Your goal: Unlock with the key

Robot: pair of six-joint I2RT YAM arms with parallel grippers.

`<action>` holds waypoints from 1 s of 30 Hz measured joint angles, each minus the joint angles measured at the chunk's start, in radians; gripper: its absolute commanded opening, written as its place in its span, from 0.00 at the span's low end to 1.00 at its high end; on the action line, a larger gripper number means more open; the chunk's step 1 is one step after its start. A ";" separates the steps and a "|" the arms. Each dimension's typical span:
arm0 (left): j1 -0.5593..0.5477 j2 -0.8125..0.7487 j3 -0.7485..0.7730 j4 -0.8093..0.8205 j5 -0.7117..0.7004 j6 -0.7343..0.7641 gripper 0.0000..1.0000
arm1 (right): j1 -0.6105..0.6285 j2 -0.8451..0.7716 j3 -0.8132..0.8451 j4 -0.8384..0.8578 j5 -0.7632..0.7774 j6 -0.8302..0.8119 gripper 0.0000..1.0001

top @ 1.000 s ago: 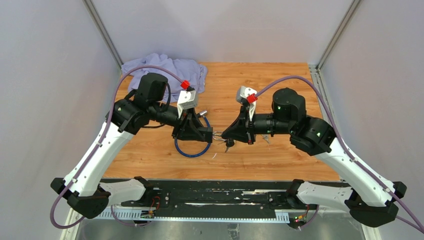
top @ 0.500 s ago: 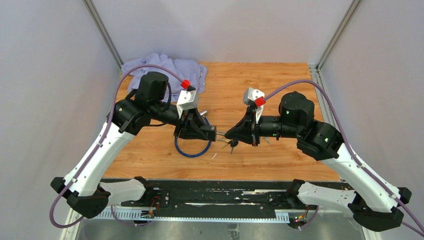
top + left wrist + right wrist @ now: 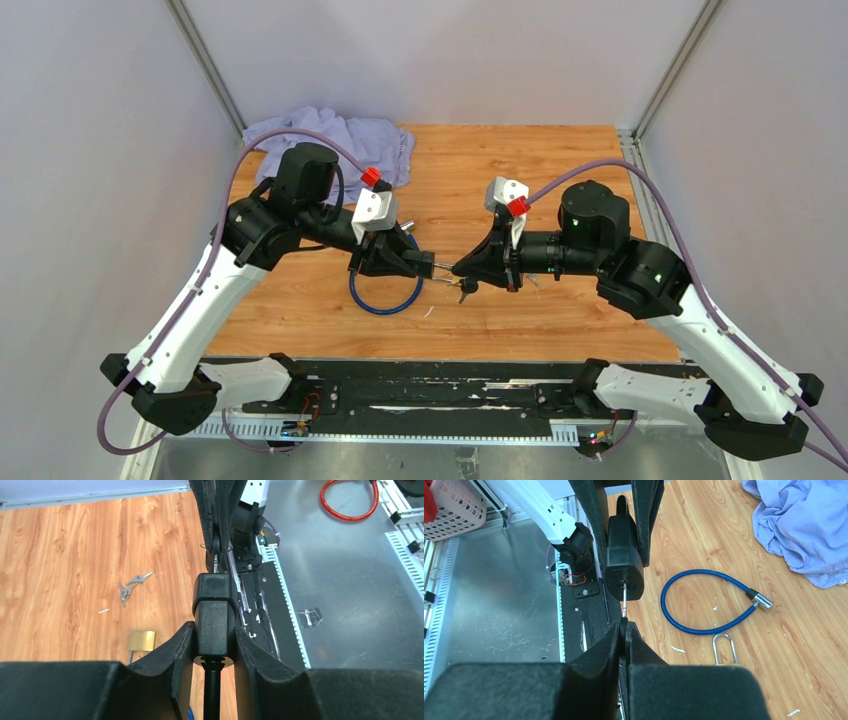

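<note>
Over the middle of the wooden table [image 3: 560, 150], the left gripper [image 3: 214, 632] clamps half-open jaws round the black padlock body [image 3: 624, 570], while the right gripper [image 3: 624, 625], pinched shut on the key [image 3: 624, 600], would best push its blade straight into the keyhole, then twist.

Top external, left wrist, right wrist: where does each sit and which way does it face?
Top external: above and behind the bases, looking down at the table; both arms, left hand and right hand show.
Left wrist: on the left arm, looking along its fingers past the black lock body toward the right hand.
Right wrist: on the right arm, looking along the key at the lock body; its fingers show.
Shared: both wrist views show the brass padlock.
</note>
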 measured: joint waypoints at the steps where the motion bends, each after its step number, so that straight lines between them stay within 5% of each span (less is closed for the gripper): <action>1: -0.001 0.003 0.006 -0.006 -0.002 0.013 0.00 | 0.000 0.003 0.006 -0.008 0.001 -0.006 0.01; 17: 0.003 0.046 0.038 -0.092 -0.016 0.071 0.00 | 0.003 0.048 0.037 -0.048 0.010 -0.015 0.01; 30: 0.029 -0.029 -0.058 0.079 -0.035 -0.248 0.00 | 0.001 0.041 -0.021 0.065 0.006 0.045 0.01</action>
